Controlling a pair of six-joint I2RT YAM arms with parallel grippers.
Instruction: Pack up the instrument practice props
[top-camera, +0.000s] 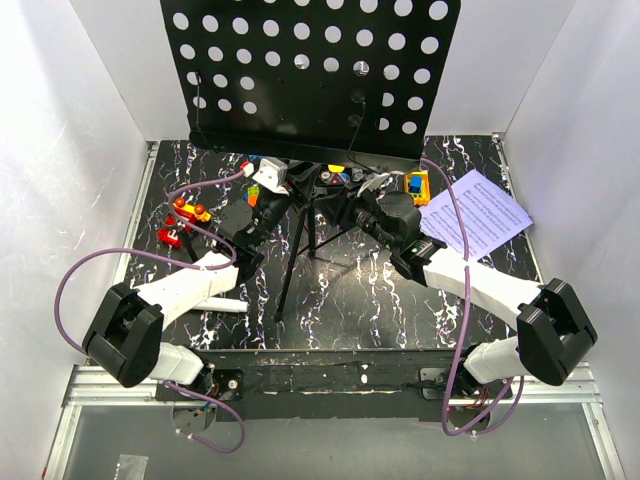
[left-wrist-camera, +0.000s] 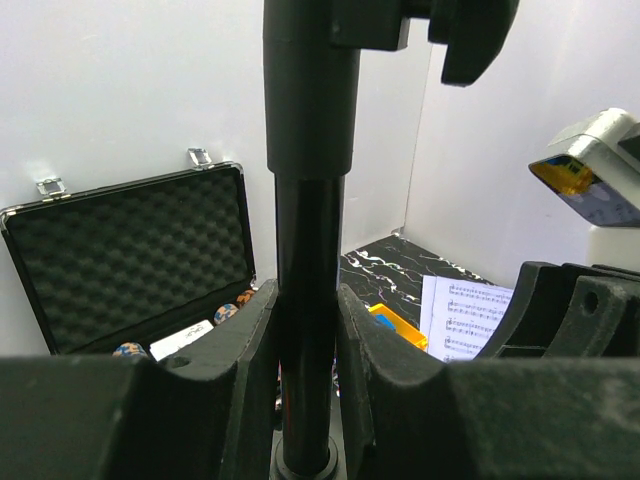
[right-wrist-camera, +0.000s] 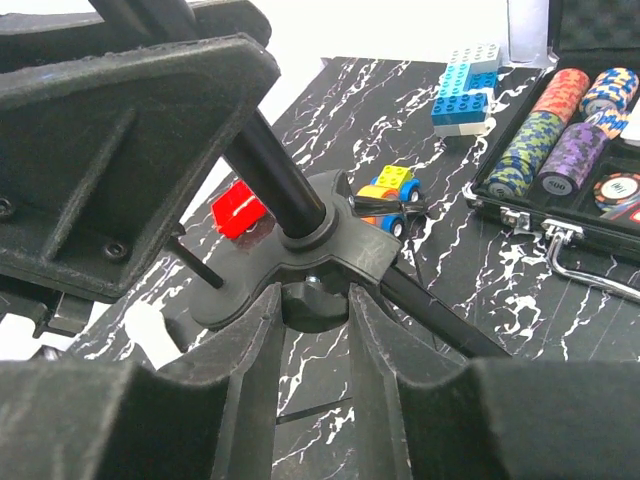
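Black tripod music stand (top-camera: 297, 250) at mid-table between both arms, its perforated desk (top-camera: 310, 70) toward the back wall. The left gripper (left-wrist-camera: 305, 330) clasps the shaft (left-wrist-camera: 305, 240). The right gripper (right-wrist-camera: 315, 330) grips the leg hub (right-wrist-camera: 320, 245). Folding should go best with the shaft held plumb while the hub slides, lest the heavy desk tip. Only the right wrist view reveals the hub clearly, and only the overhead view shows the desk.
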